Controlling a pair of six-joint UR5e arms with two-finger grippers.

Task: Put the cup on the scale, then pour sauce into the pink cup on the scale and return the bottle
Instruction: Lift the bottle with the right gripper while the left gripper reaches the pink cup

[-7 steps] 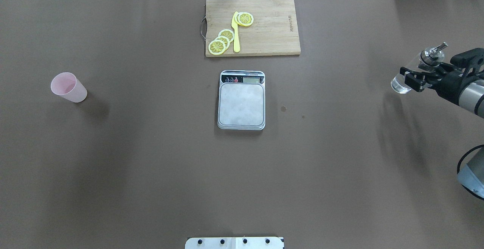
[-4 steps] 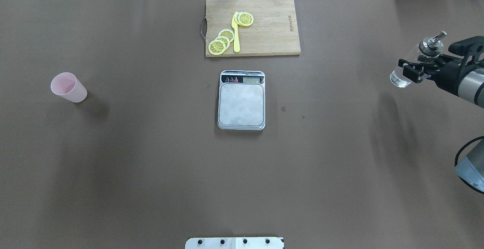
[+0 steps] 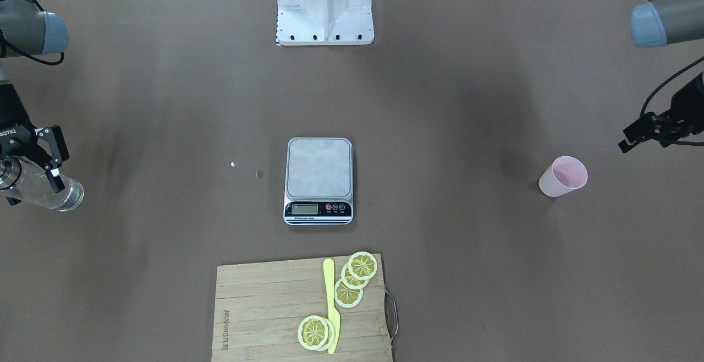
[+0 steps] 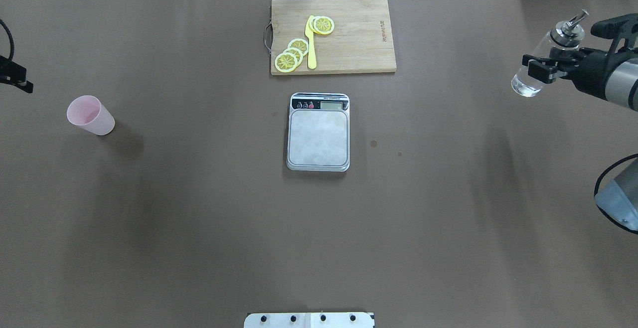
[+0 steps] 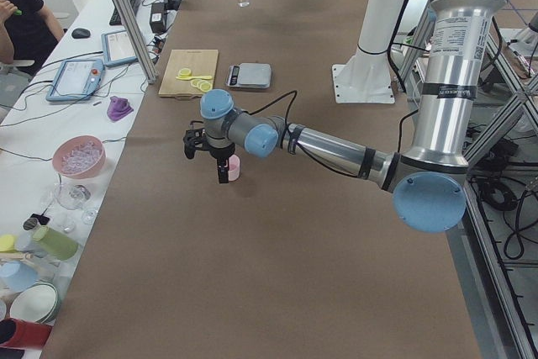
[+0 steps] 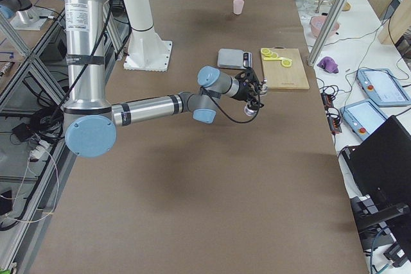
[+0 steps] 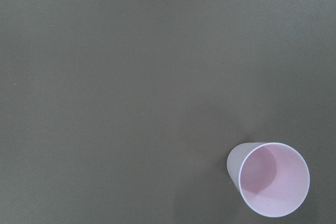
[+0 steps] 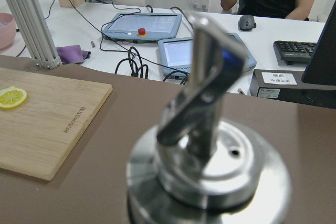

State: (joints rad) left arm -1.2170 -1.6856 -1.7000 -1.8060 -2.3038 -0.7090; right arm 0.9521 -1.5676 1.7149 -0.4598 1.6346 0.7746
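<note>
The pale pink cup [image 4: 90, 114] stands upright on the brown table at the left, empty, and shows in the left wrist view [image 7: 270, 180]. My left gripper [image 4: 16, 81] hovers beside it, open, at the view's edge [image 3: 643, 133]. The scale [image 4: 318, 136] sits mid-table with a bare platform. My right gripper [image 4: 542, 69] is shut on the glass bottle [image 4: 529, 80], held tilted above the table at the far right. The metal pourer cap [image 8: 210, 150] fills the right wrist view. Clear sauce lies in the bottle's bottom [image 3: 58, 194].
A wooden cutting board [image 4: 359, 34] with lemon slices and a yellow knife [image 4: 311, 44] lies beyond the scale. The robot's base mount [image 3: 325, 4] stands at the near edge. Operators' desks with pendants and bowls line the far side [image 8: 152, 24].
My right gripper has carried the bottle upward and toward the table's far side. My left gripper has come into the overhead view at the left edge, near the cup.
</note>
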